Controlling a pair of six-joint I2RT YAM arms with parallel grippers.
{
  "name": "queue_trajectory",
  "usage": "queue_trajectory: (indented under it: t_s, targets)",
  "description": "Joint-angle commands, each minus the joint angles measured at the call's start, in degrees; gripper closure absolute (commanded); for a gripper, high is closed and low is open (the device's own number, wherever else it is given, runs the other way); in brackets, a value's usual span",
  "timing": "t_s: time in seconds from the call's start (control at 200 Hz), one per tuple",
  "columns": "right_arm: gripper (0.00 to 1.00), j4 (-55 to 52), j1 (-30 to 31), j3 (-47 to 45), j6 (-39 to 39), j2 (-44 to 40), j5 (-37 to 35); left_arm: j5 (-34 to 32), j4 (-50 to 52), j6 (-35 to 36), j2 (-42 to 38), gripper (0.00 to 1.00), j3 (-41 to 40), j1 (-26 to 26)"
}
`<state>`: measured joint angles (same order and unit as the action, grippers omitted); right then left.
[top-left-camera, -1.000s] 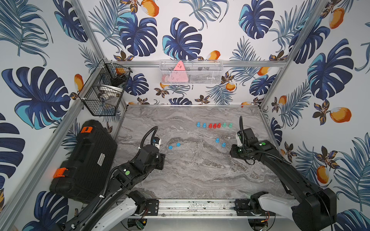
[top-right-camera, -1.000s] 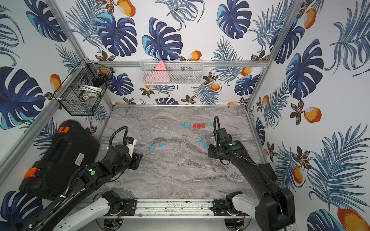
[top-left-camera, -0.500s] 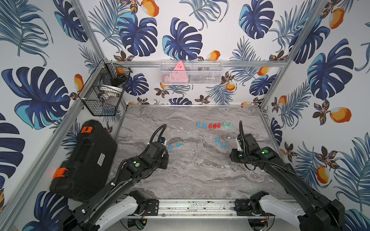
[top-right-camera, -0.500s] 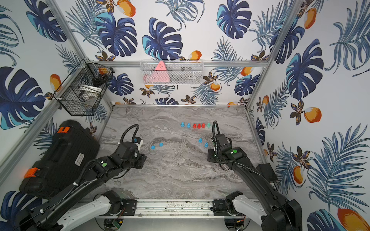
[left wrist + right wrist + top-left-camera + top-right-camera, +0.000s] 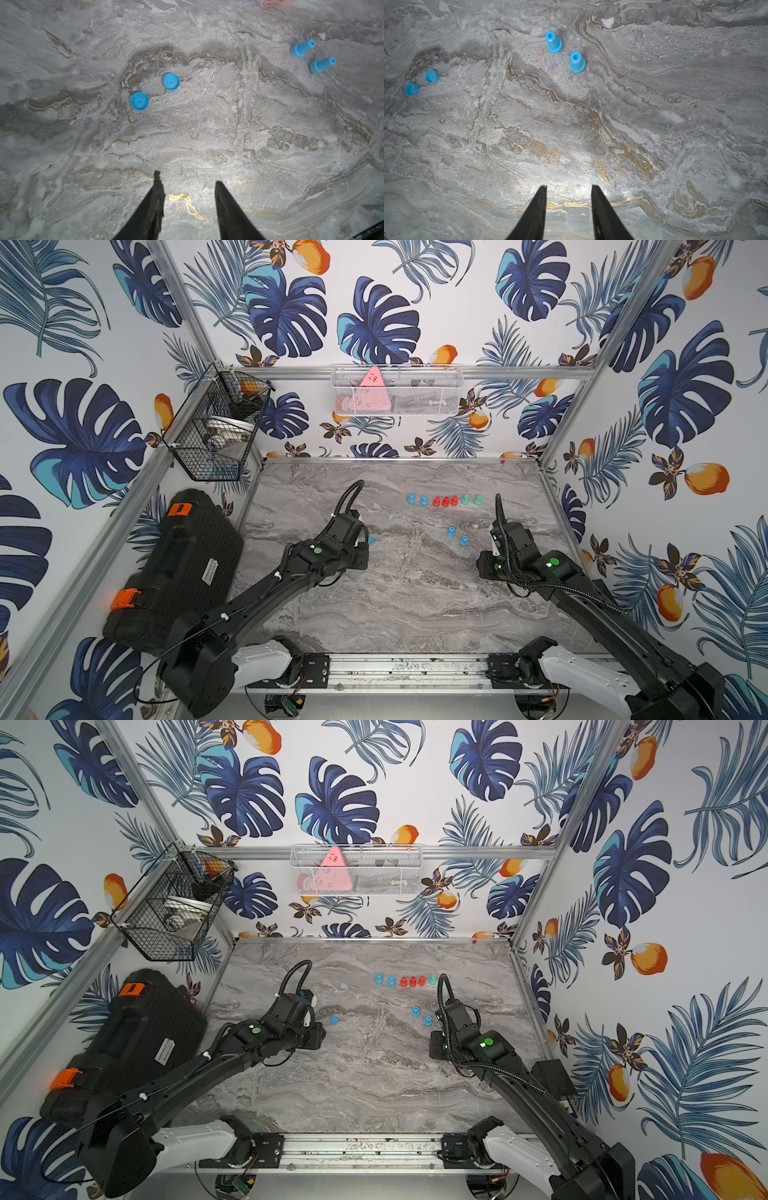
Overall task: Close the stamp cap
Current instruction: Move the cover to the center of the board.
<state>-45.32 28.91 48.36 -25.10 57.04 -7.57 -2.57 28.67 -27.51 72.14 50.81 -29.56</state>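
Stamp cap and a second cap are lying left of centre, while two blue stamps are standing well to their right. Left gripper and right gripper are hovering nearer, fingers parted and gripping nothing.

In both top views the grey marble tabletop lies bare across the centre and lower middle of the frame. Two upright blue plastic stamps stand right of centre, close together. A row of small blue, red and green stamps stands above them. A flat blue round cap lies left of centre.
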Motion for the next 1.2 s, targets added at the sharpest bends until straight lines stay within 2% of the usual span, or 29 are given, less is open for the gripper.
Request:
queue_trajectory:
  t_s: [0.0,0.195,0.575,1.196]
  targets:
    - [0.61,0.71,0.61,-0.01,-0.93,-0.70,-1.35,2.18,-5.48,-3.32,4.01,0.55,1.21,1.12]
    - [0.61,0.71,1.76,-0.10,-1.18,-1.51,-2.29,0.93,-8.90,-5.48,11.53,0.55,2.22,3.32]
    - [0.61,0.40,2.91,-0.11,-1.61,-1.94,-3.46,-1.60,-11.89,-6.51,20.88,0.56,4.67,6.54]
    - [0.60,0.32,3.09,0.07,-1.70,-1.46,-3.70,-3.23,-14.25,-6.13,26.63,0.57,6.53,8.70]
